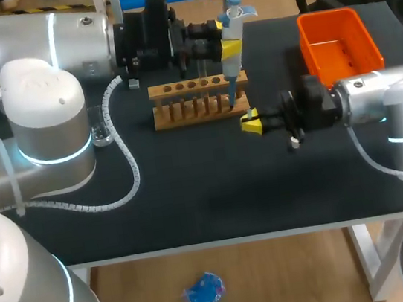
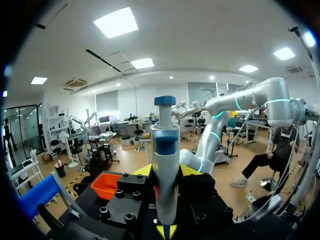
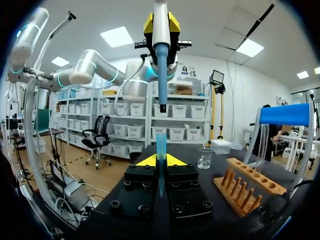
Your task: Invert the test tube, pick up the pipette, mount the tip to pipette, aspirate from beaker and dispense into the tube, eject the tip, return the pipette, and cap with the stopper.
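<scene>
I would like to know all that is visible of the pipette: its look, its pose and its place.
The pipette has a pale grey, plastic-looking body with a blue plunger knob on top, a blue band below it and a slim blue shaft at the bottom. It stands upright, clamped in the left gripper. Its shaft is bare: the tip, held upright in the right gripper, is lower and off to the right of it with a gap between them. Nothing else touches it.

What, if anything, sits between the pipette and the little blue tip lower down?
Nothing visible. The pipette, held in the left gripper, hangs higher than the tip in the right gripper, with only open air between them.
</scene>
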`<state>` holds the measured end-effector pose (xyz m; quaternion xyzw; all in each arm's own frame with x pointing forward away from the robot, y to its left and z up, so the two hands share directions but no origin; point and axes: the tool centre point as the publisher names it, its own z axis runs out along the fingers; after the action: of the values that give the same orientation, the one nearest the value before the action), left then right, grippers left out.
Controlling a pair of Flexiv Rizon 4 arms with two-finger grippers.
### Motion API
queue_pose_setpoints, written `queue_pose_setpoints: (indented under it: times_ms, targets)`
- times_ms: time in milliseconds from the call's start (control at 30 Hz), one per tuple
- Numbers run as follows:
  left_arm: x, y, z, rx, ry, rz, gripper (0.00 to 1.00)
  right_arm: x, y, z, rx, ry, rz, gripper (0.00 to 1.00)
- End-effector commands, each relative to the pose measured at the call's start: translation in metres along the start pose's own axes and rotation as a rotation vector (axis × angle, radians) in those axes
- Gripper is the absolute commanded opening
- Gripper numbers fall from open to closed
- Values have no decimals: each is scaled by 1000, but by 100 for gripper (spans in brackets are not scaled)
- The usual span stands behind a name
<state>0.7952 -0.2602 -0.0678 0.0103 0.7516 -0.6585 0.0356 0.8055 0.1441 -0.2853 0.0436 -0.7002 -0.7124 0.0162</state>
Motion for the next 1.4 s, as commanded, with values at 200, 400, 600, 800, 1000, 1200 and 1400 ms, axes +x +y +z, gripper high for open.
queue_pose_setpoints:
  times_ms: [200,400,600,800,1000,1200,1400]
  targets:
    - [0,0,0,2,-1,1,0,-12,-4,17,9,31,-13,0]
    - [0,0,0,2,-1,1,0,-15,0,23,30,55,-34,0]
    - [0,0,0,2,-1,1,0,-14,4,24,64,75,-46,0]
    - [0,0,0,2,-1,1,0,-15,10,23,99,81,-63,0]
    - [0,0,0,2,-1,1,0,-15,15,26,115,95,-76,0]
    - [0,0,0,2,-1,1,0,-11,18,27,125,104,-87,0]
    - [0,0,0,2,-1,1,0,-9,20,25,129,105,-96,0]
